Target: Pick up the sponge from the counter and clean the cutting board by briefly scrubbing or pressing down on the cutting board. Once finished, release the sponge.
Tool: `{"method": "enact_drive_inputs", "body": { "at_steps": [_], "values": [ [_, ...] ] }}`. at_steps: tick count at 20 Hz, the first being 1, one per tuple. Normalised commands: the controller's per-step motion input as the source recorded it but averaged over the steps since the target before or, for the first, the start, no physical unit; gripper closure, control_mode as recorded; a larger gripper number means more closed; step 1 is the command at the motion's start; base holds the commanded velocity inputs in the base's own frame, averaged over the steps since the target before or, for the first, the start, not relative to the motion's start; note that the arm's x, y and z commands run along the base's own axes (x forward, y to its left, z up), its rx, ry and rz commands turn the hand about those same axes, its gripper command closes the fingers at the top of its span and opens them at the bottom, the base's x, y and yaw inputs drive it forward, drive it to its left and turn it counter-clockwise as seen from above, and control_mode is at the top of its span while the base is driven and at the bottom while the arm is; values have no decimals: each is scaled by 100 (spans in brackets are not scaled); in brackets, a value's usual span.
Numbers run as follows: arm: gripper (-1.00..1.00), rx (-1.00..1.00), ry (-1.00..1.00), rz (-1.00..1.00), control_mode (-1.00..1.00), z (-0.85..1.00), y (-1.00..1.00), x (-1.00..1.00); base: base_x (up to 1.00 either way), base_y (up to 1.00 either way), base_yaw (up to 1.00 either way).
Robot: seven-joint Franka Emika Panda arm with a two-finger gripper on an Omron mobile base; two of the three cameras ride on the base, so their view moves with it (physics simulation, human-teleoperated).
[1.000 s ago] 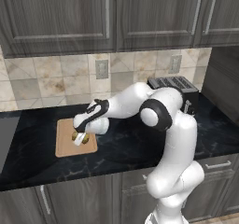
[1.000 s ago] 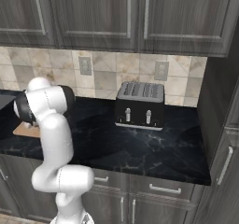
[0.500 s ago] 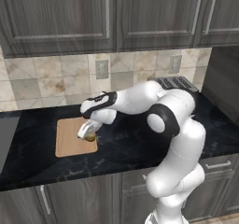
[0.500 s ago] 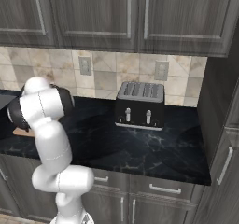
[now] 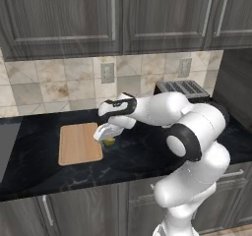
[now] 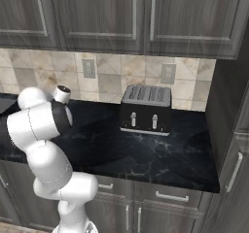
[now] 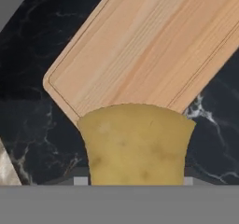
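Looking mottled yellow, the sponge (image 7: 136,146) seems slightly flared.

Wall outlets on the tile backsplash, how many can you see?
2. One outlet sits on the backsplash above the cutting board; the other outlet is above the toaster. The arm could hide more.

We see dark grey wood-grain upper cabinets (image 5: 118,18) running along the far wall, and below them a backsplash of beige and tan stone tiles (image 5: 64,80) carrying two pale outlet plates (image 6: 89,68). To the right, a dark toaster (image 6: 145,109) stands against that wall, and a tall dark cabinet side (image 6: 228,110) closes the right end. Lower cabinets with slim metal handles (image 6: 168,196) fill the near front.
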Motion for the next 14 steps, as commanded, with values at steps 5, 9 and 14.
{"method": "enact_drive_inputs", "body": {
  "at_steps": [5, 9, 14],
  "values": [
    [100, -4, 2, -17, -100, 0, -58, -1, 0, 0, 0],
    [100, -2, 7, -15, -100, -1, -70, 6, 0, 0, 0],
    [100, -5, 20, -13, -100, -27, -59, 34, 0, 0, 0]
  ]
}}
